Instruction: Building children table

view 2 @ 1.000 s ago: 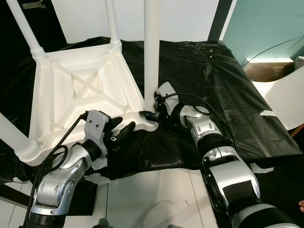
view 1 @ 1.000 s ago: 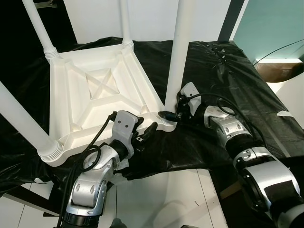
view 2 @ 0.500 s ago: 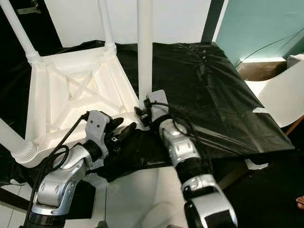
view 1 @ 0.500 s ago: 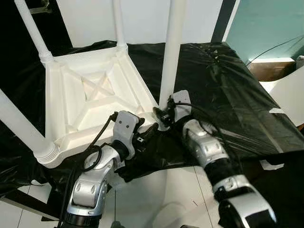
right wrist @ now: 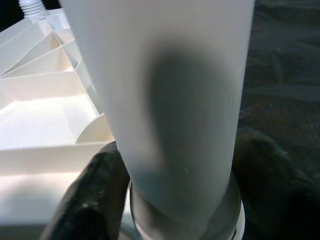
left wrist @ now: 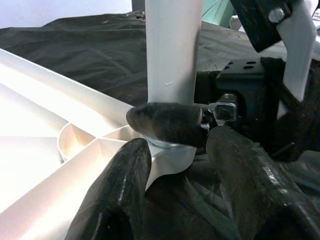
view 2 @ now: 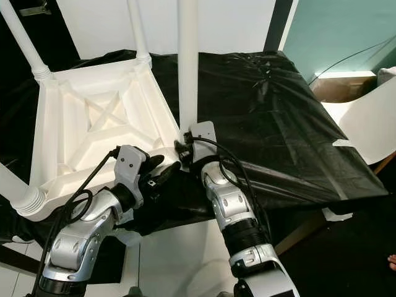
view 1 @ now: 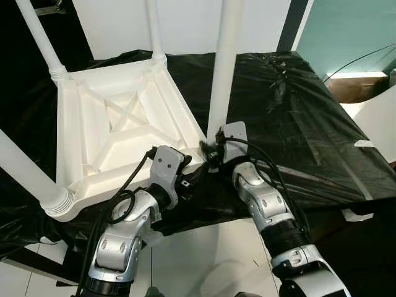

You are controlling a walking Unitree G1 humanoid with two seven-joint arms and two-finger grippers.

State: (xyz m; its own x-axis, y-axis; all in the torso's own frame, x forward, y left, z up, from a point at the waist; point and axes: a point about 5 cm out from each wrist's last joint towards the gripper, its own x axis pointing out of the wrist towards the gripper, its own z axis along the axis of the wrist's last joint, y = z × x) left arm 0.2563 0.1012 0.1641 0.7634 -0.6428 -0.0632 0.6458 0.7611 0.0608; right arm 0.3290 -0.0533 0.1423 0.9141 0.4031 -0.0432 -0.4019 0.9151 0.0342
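Table: I see the white children's table (view 1: 124,130) upside down on the black sheet (view 1: 297,117).
Right gripper (view 1: 212,150): fingers pinch the base of the near-right leg (view 1: 224,62).
Left gripper (view 1: 197,176): fingers spread, at the table's near corner just beside that leg.

Crinkled black plastic sheet (view 1: 291,105) covers the worktop, white floor (view 1: 204,260) below.
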